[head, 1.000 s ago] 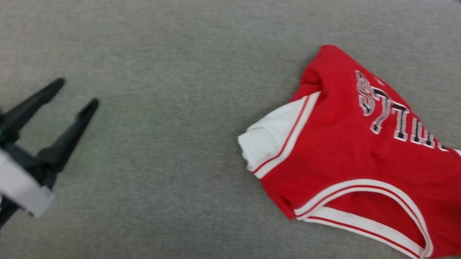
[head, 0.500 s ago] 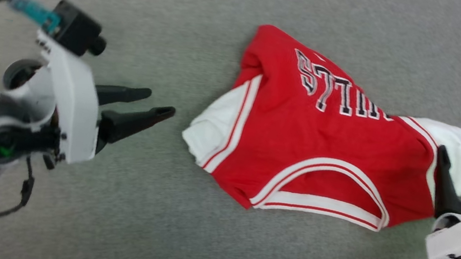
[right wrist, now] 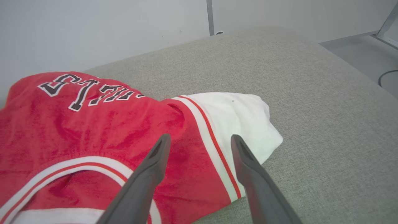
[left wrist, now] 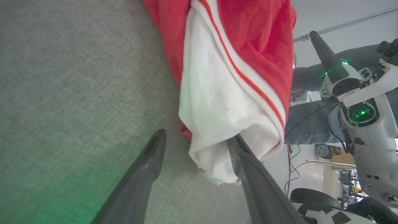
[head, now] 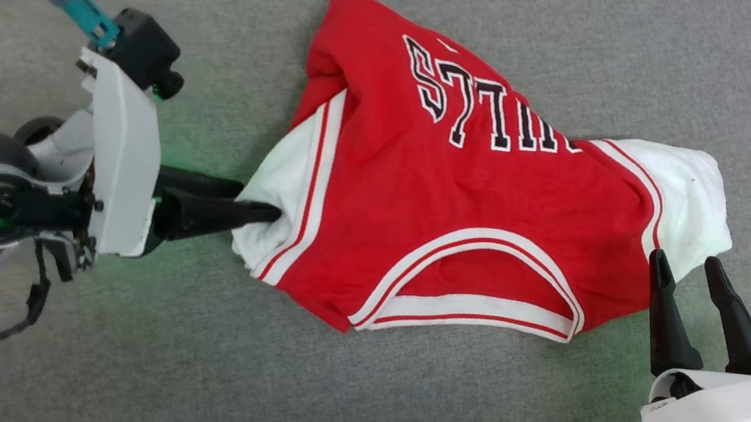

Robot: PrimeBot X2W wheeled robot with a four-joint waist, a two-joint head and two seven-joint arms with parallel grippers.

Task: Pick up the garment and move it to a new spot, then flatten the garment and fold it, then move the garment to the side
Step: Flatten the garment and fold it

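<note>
The red jersey-style garment (head: 466, 202) with white sleeves lies mid-surface on the grey fabric top (head: 102, 349), long axis sleeve to sleeve between my grippers: my left gripper (head: 259, 199), jaws apart, straddles one sleeve tip, while my right gripper (head: 684, 259), jaws apart, stands just short of the other.

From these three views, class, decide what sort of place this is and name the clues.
Probably a robotics lab or workshop, not a home: a grey fabric-covered work surface backed by a bare pale wall, with loose cables and what looks like wheeled gear beyond its edge.
</note>
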